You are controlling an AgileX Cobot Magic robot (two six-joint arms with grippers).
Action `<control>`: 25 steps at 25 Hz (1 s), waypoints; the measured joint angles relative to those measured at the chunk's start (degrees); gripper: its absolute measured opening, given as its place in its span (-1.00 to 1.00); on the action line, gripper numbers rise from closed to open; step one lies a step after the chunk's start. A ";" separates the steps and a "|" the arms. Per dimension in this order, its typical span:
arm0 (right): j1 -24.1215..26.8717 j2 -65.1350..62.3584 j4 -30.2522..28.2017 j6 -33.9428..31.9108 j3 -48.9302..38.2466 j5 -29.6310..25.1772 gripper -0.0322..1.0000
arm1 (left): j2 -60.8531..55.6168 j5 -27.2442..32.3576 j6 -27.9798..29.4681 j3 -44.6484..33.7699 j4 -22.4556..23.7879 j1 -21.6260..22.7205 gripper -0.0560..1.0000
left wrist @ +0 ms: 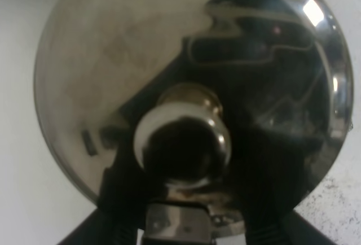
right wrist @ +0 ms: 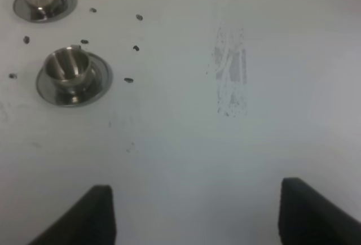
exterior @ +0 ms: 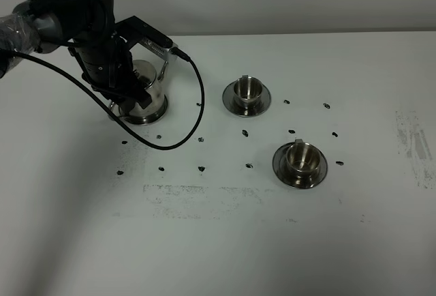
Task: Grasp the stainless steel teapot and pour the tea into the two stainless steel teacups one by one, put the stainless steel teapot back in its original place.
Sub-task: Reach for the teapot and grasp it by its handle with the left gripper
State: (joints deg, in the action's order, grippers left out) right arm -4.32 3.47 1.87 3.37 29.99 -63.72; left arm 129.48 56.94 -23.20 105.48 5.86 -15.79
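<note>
Teapot upright, handle loose between left fingers (left wrist: 179,231)

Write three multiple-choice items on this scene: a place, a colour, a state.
1. From above, the teapot stands: A left of both cups; B between them; C right of both.
2. The cable by the teapot is: A red; B white; C black.
3. The right gripper is: A shut on a cup; B open, empty; C shut on the teapot.
Answers: A, both cups lie to its right; C, a black loop curls past it; B, its fingers stand apart with nothing between.
</note>
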 joint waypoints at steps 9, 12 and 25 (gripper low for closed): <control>0.00 0.00 0.00 0.00 0.00 0.00 0.20 | 0.00 0.73 3.63 0.00 1.44 0.00 -0.40; 0.00 0.00 0.00 0.00 0.00 0.00 0.20 | 0.00 0.92 3.69 0.00 1.44 0.00 -0.55; 0.00 0.00 0.00 -0.04 0.00 0.00 0.20 | 0.00 1.08 4.69 0.00 1.83 -0.16 -0.55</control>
State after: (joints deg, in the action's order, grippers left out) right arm -4.32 3.47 1.87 3.33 29.99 -63.72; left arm 129.48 58.03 -18.51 105.48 7.68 -15.95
